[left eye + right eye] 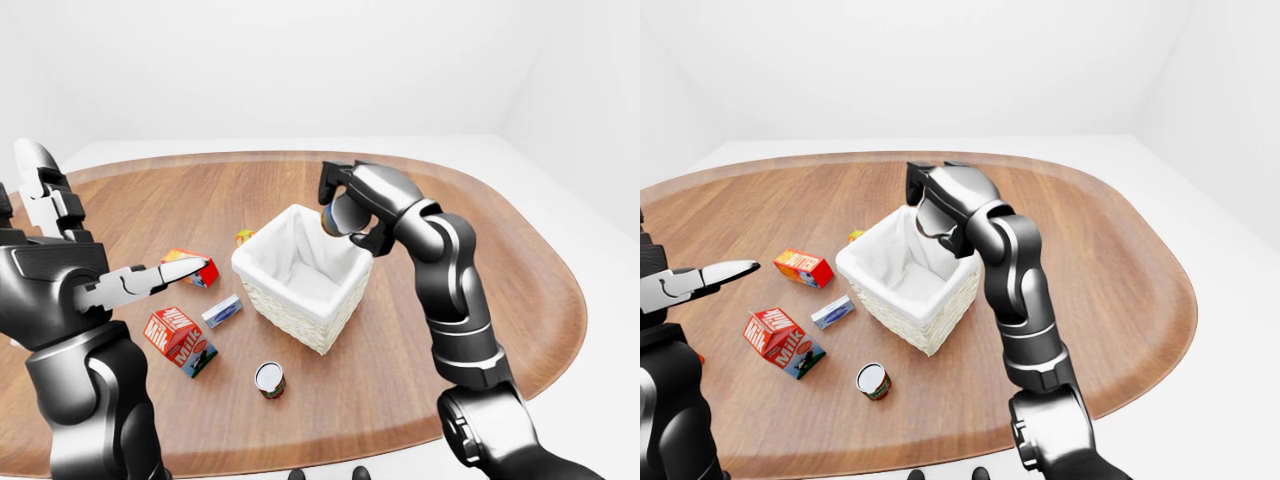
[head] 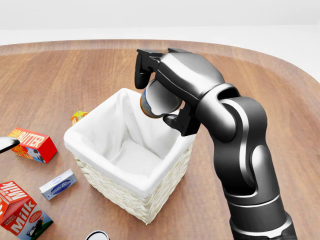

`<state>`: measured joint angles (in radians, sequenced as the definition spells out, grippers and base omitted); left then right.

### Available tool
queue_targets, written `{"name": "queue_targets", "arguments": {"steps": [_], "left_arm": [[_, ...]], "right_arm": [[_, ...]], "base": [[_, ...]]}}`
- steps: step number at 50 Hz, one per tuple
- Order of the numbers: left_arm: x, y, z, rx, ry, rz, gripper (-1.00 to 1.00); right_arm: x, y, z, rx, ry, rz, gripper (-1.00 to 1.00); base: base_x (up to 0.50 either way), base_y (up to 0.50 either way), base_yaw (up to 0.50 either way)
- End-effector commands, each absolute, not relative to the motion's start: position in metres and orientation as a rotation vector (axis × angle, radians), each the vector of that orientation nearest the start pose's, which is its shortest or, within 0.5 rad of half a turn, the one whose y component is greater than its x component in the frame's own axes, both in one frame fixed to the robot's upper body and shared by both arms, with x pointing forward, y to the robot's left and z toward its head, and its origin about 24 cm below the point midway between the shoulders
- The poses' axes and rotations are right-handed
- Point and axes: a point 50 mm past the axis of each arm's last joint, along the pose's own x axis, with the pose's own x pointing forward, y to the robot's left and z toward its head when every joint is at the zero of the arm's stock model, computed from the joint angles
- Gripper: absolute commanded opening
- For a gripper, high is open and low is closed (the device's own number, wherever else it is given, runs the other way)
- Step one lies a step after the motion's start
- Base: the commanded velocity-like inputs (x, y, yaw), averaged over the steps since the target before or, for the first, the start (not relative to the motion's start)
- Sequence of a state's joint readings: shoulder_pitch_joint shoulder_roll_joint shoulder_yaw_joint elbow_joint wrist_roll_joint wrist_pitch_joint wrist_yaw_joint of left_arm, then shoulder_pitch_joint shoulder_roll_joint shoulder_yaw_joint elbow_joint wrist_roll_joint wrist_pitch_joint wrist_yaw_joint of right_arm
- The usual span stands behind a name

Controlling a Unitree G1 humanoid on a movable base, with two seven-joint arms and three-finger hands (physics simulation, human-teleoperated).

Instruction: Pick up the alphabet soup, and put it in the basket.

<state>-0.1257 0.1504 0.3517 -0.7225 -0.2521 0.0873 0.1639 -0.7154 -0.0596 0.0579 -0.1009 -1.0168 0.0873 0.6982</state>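
The right robot hand (image 2: 159, 100) is clamped around the alphabet soup (image 2: 152, 104), a small can of which only a curved blue-and-orange sliver and a pale metal end show between the dark fingers (image 2: 144, 65). It hangs above the basket (image 2: 150, 187), over the rim corner farthest from the milk carton (image 2: 20, 212), clear of the white cloth lining and not touching it. A tin like that should be rigid and fairly weighty for its size, with a smooth, somewhat slippery label, so a hold around the cylinder wall at mid-height, as the fingers seem to have it now, looks like the safest place; pinching by the ends would likely let it roll. It should stand a short drop onto the padded lining without harm. The basket itself looks light and could shift if bumped. To the left of the basket in the head view lie the butter box (image 2: 32, 144) and a small blue-and-white packet (image 2: 57, 184); another can (image 1: 269, 379) stands below the basket in the left-eye view. The left robot hand (image 1: 125, 283) is raised off to the basket's left, fingers spread and empty, over the desk (image 2: 60, 70).
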Motion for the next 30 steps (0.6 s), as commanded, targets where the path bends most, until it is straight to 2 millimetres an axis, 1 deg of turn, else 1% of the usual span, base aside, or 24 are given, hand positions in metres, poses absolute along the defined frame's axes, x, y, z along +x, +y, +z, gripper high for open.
{"name": "queue_targets", "arguments": {"steps": [1, 18, 22, 30], "left_arm": [[0.201, 0.224, 0.227, -0.069, -0.8, 0.312, 1.0], [0.202, 0.224, 0.225, -0.066, -0.787, 0.311, 1.0], [0.201, 0.224, 0.226, -0.066, -0.794, 0.311, 1.0], [0.202, 0.225, 0.225, -0.065, -0.79, 0.312, 1.0]], "right_arm": [[0.343, -0.065, 0.218, -1.167, -0.293, 0.489, -1.0], [0.36, -0.052, 0.193, -1.13, -0.168, 0.608, -1.0], [0.361, -0.047, 0.19, -1.136, -0.157, 0.627, -1.0], [0.365, -0.045, 0.178, -1.128, -0.104, 0.661, -1.0]], "base": [[0.0, 0.0, 0.0], [0.0, 0.0, 0.0], [0.0, 0.0, 0.0], [0.0, 0.0, 0.0]]}}
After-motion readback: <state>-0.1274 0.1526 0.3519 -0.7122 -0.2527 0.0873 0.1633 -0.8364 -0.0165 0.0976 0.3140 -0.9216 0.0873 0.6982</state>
